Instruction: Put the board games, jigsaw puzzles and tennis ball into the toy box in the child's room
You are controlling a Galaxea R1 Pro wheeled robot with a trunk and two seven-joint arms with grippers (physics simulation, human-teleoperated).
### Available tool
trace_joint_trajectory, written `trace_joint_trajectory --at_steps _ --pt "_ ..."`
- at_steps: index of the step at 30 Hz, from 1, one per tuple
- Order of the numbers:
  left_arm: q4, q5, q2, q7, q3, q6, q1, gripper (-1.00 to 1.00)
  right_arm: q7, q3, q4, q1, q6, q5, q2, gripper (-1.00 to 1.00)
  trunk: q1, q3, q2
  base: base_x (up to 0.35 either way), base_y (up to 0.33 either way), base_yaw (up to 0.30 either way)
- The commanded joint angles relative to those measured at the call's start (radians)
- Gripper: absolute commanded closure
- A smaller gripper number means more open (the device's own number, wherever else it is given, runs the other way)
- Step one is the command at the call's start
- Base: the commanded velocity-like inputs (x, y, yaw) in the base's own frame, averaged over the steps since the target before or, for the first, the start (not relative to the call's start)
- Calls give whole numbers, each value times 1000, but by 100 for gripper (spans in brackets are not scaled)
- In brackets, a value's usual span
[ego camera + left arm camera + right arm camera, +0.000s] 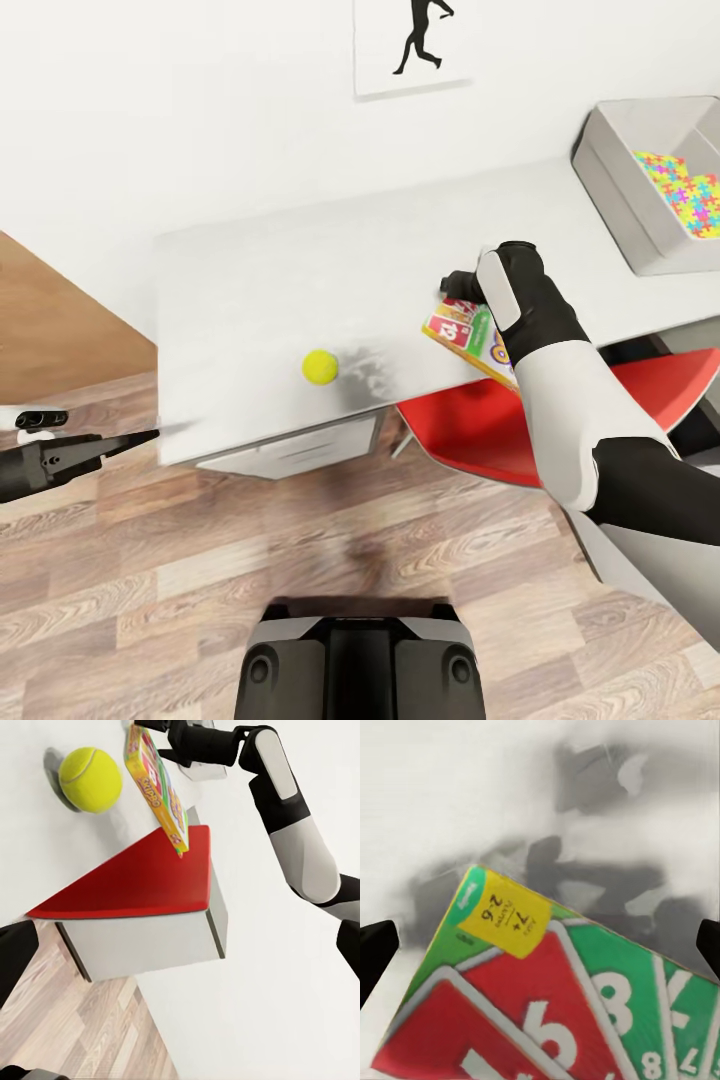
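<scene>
The pale grey bench (260, 290) runs along the white wall, with a red chair (470, 425) tucked under its front edge. At its far right end the toy box (625, 190) holds a jigsaw puzzle (688, 190) of yellow, pink, blue and green pieces. The board game (468, 338) lies at the front edge, overhanging the chair; its cover shows red and green panels with large white numerals, an 8 among them, and a yellow tag printed 2-6 and 7+. The right tool (462, 284) hangs above it, fingers spread wide and released. The tennis ball (320, 367) sits well apart to the left. The left tool (135, 440) hovers off the bench's left corner; I cannot tell its state.
</scene>
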Motion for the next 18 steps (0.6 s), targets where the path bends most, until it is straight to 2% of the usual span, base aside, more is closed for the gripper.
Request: trace_joint_trajectory --at_steps 1,9,18 --pt "0 -1 0 -4 0 11 0 -100 -9 -2 -1 -1 2 -10 1 -100 0 -1 -2 -81 181 0" --pt "0 -1 -1 -4 -1 11 0 -100 -9 -2 -1 -1 1 -10 1 -100 0 -1 -2 -20 53 -6" --pt "0 -1 2 -4 0 11 -2 -100 -16 -25 -1 -8 -8 -10 3 -100 0 9 -2 -1 2 -119"
